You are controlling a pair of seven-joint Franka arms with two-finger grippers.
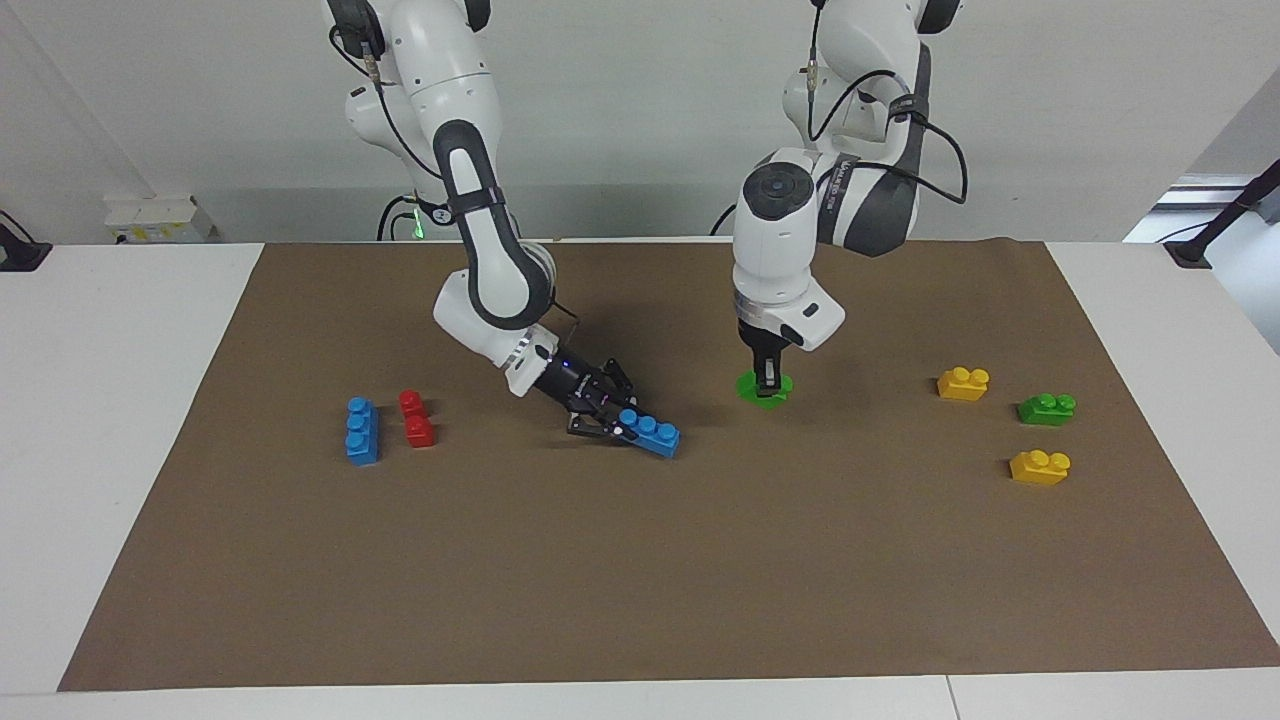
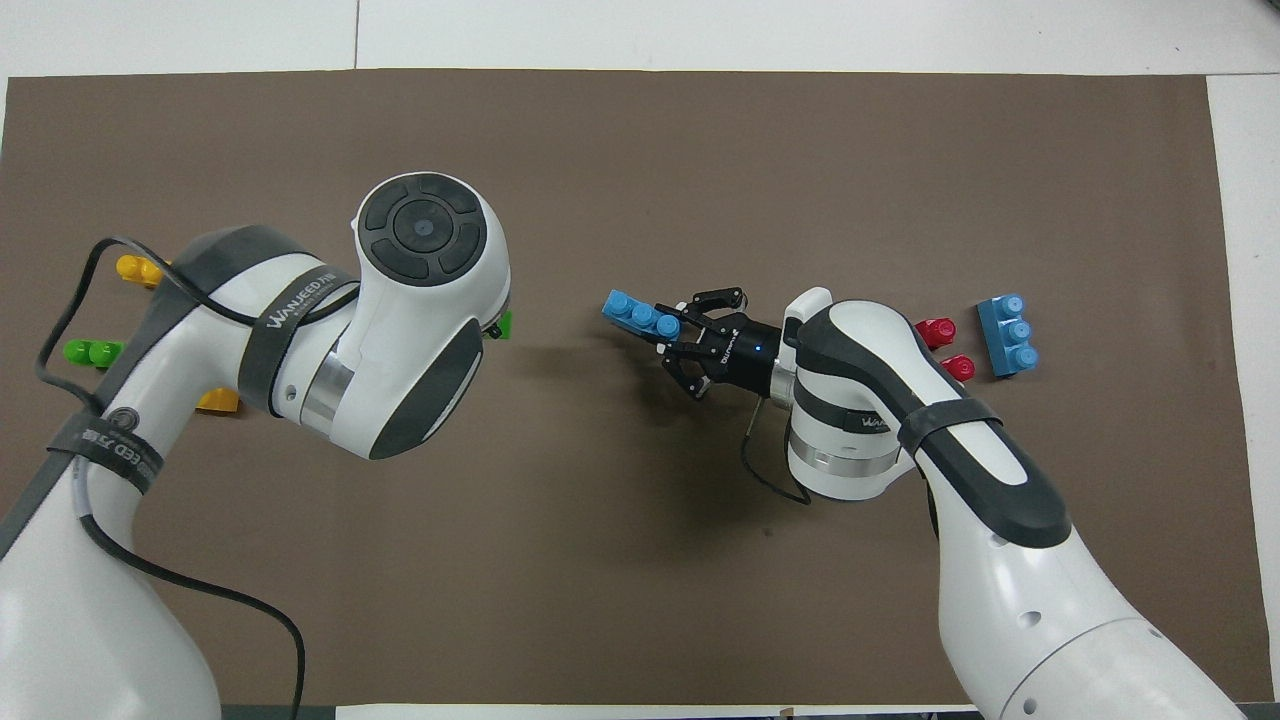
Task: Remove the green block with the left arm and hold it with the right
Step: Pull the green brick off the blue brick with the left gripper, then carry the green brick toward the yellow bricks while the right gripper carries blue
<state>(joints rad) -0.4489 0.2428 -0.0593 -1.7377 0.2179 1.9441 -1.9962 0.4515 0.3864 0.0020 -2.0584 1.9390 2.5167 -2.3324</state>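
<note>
The table (image 1: 120, 420) carries a brown mat (image 1: 640, 560). Toward the left arm's end lie two yellow bricks (image 1: 963, 383) and a second green brick (image 1: 1046, 408); toward the right arm's end, a blue brick (image 1: 361, 431) beside two red bricks (image 1: 415, 418). Left gripper (image 1: 767, 384), jaws clamped on the green block (image 1: 763, 389), holds it over mid-mat; its long axis cannot be told. Right gripper (image 1: 612, 425), jaws clamped on a studded three-stud blue brick (image 1: 648, 432), holds that brick low over the mat's middle, nothing between the two.

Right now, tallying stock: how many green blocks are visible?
2: one green block in the left claw over the mat, another between the yellow bricks.
</note>
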